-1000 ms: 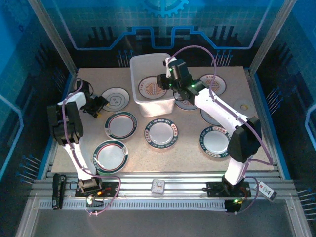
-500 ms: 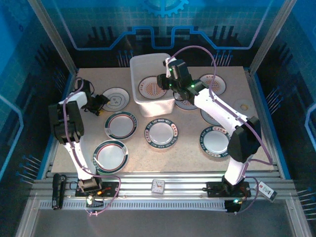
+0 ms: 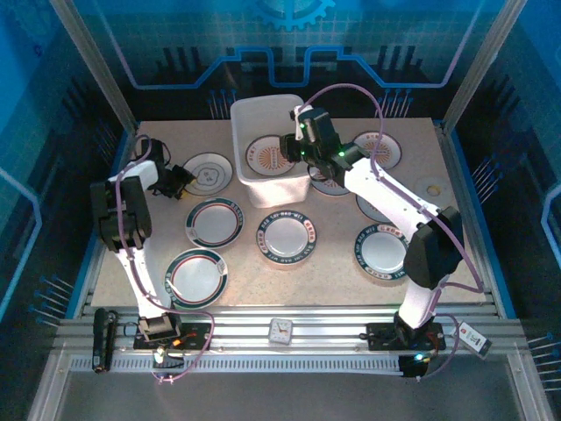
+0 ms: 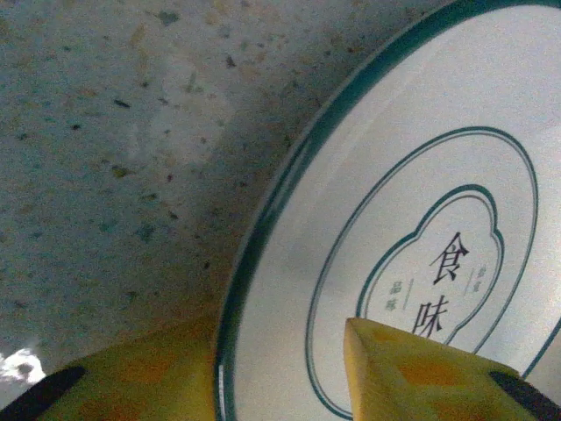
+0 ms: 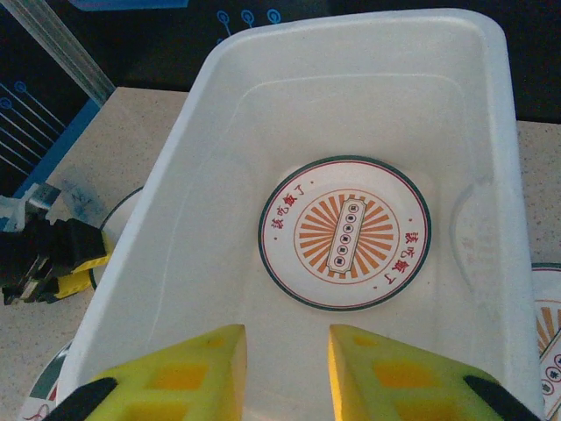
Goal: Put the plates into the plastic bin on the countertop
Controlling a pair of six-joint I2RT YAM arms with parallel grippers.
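Top view: translucent milky-white rectangular plastic bin [image 3: 263, 103] at far middle of the beige speckled countertop [image 3: 333, 263]; one white round plate with orange sunburst centre [image 3: 267, 156] flat inside. Over the bin's right side, right gripper [image 3: 292, 149]. At left, left gripper [image 3: 181, 178] meets white round plate with grey-green motif [image 3: 210, 174].

Left wrist: yellow fingers [image 4: 412, 377] straddle that plate's rim; pinched or not, cannot tell.

Right wrist: jaws narrow, nothing between, above the sunburst plate.

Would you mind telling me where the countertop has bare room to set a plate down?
Bare beige speckled countertop lies along the near edge, between the near-left dark-rimmed plate and near-right dark-rimmed plate. It is crowded right of the translucent white plastic bin.
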